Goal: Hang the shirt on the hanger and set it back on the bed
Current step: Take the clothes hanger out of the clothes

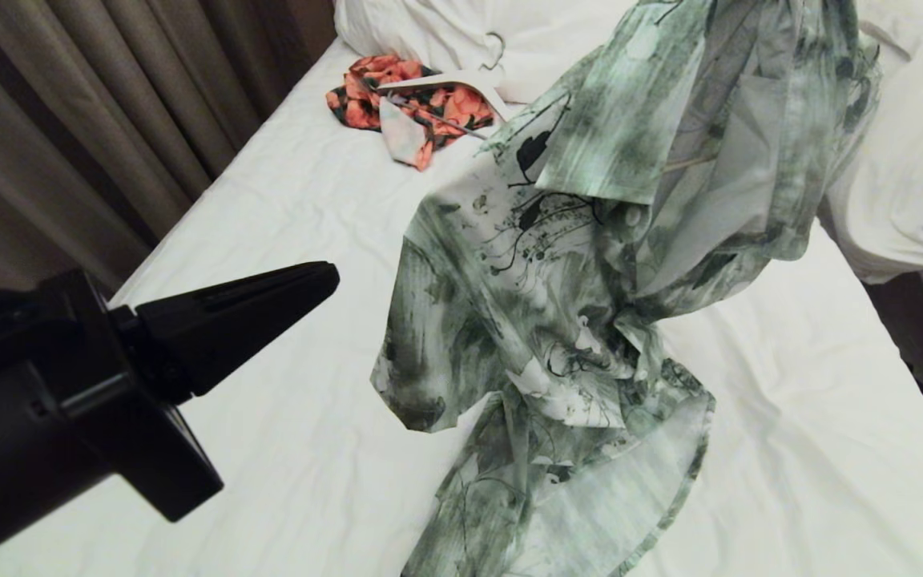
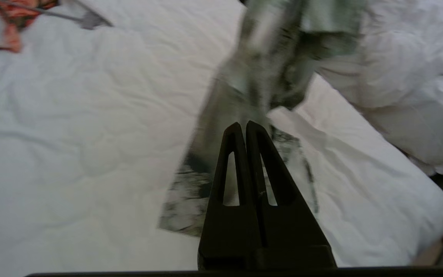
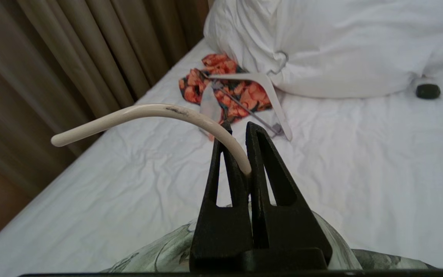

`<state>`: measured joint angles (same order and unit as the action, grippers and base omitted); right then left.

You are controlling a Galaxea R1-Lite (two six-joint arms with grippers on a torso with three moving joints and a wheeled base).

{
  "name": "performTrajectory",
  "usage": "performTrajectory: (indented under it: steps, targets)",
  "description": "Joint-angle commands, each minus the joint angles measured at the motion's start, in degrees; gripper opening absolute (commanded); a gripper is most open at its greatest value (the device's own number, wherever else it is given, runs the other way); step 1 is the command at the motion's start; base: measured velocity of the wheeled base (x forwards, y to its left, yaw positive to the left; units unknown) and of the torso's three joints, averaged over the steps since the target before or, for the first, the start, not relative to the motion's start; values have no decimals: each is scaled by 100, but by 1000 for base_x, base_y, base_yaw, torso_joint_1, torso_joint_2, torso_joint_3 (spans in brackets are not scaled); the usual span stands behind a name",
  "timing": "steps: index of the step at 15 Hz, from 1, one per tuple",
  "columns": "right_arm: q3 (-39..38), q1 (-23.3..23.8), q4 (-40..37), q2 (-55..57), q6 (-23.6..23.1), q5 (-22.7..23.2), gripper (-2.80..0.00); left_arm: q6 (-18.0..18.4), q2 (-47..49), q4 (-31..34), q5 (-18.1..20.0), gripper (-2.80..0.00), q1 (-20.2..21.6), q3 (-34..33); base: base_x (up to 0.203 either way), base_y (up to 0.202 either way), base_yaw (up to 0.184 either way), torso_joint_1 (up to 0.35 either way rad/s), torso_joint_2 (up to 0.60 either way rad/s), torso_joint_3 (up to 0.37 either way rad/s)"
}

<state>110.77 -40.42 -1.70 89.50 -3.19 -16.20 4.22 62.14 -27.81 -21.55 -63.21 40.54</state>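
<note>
The green and white printed shirt [image 1: 558,264] hangs from above the head view's top right, and its lower part trails onto the bed's white sheet [image 1: 285,208]. In the right wrist view my right gripper [image 3: 237,127] is shut on the cream hanger's curved hook [image 3: 148,111], with shirt cloth [image 3: 160,250] just beneath it. The rest of the hanger is hidden inside the shirt. My left gripper [image 1: 332,276] hovers over the bed to the left of the shirt, shut and empty. In its own view its tips [image 2: 243,125] point at the hanging shirt [image 2: 267,69].
An orange-and-black floral garment [image 1: 421,104] with a thicker white hanger [image 1: 461,80] lies near the pillows [image 1: 445,32]. Brown curtains [image 1: 109,120] run along the left side. White bedding [image 1: 910,160] is heaped at right beyond a dark gap [image 1: 918,344]. A small dark object [image 3: 428,90] lies by the pillow.
</note>
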Motion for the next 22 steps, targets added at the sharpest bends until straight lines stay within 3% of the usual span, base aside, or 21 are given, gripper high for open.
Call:
performTrajectory:
  steps: [1,6,22]
  targets:
    - [-20,0,80,101,-13,11,-280,9,238,-22,-16,-280,-155,118,0,0,0,0,0,0]
    - [-30,8,91,120,-260,3,-280,0,204,-155,-16,-280,-147,103,0,0,0,17,-139,-114]
    - [58,-27,369,32,-776,3,-280,97,269,-313,-24,-280,-174,82,0,0,0,147,-504,-358]
